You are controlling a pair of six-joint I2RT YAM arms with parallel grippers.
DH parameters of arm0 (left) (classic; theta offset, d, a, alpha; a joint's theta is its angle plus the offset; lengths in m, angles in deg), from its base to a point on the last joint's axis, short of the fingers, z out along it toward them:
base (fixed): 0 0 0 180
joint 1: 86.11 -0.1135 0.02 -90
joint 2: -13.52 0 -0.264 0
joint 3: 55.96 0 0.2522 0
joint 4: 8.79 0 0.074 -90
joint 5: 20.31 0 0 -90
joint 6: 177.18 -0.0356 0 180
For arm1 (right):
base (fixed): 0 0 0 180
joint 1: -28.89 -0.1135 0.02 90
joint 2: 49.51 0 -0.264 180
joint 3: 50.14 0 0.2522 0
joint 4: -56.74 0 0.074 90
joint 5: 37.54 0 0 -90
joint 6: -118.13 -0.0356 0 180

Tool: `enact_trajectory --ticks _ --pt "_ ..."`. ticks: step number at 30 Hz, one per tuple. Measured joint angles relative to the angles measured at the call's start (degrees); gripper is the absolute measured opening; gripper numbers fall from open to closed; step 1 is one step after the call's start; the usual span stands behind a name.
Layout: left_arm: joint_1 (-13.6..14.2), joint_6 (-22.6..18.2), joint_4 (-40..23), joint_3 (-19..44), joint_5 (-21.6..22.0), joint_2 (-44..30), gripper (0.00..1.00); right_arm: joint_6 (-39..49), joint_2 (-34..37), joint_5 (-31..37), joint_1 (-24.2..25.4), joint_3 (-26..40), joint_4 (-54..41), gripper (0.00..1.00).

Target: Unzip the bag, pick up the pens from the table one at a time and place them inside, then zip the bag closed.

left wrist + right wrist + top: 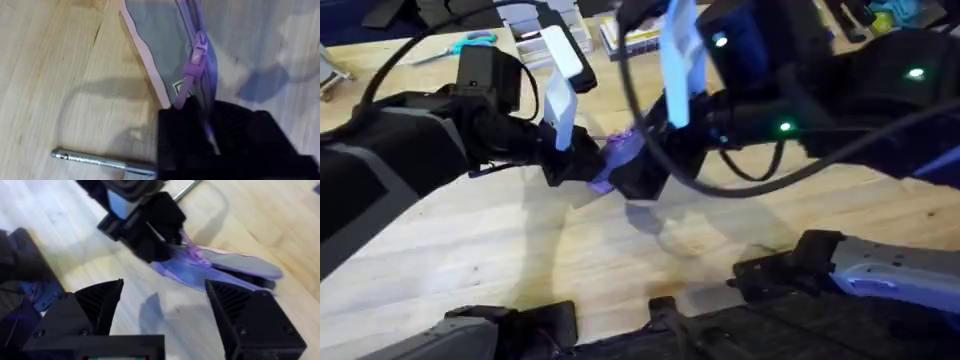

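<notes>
The lavender bag is held up over the table at its middle, between the two grippers. My left gripper is shut on one end of the bag, with the purple zipper pull just beyond its fingers. A silvery pen lies on the wood beside that gripper. My right gripper hangs open just above the bag, nothing between its fingers. The right wrist view also shows the left gripper clamped on the bag and the pen beyond it.
Teal-handled scissors lie at the back left. White boxes and papers crowd the far edge. Black cables loop over the middle. The near half of the table is bare wood.
</notes>
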Motion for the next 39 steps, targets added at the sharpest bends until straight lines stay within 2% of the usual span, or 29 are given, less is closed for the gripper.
enact_trajectory --ticks 3,6,7,8,16,22,27,31,39 --pt "0.02 0.29 -0.04 0.00 -0.09 0.00 0.395 1.04 -1.44 0.08 2.14 0.00 -0.19 0.998" --pt "0.00 0.36 -0.04 0.00 -0.20 0.00 0.871 2.26 -2.17 0.11 4.25 0.00 -0.64 0.996" --pt "0.00 0.58 -0.07 0.00 -0.20 -0.01 0.958 2.72 -2.16 0.06 4.81 0.06 -1.10 0.996" --pt "0.00 0.56 -0.07 0.00 -0.20 0.00 0.984 3.38 -2.11 -0.01 5.41 0.14 -1.67 0.996" --pt "0.00 0.53 -0.04 0.00 1.01 0.00 0.994 13.00 0.62 -0.68 9.82 6.77 -8.03 0.996" --pt "0.00 0.53 -0.07 0.00 2.19 0.00 0.994 23.07 4.56 -0.88 10.27 13.83 -14.92 0.996" --pt "-0.53 0.59 -0.47 0.00 2.39 2.45 0.994 33.94 7.36 0.76 10.27 15.43 -15.06 0.996" --pt "-3.11 0.58 -1.77 0.12 2.39 8.86 0.994 46.03 8.44 3.12 10.27 15.43 -13.79 0.996" --pt "-10.32 0.59 -8.18 0.63 2.41 21.55 0.994 69.61 8.50 4.08 10.27 15.47 -11.97 0.998"
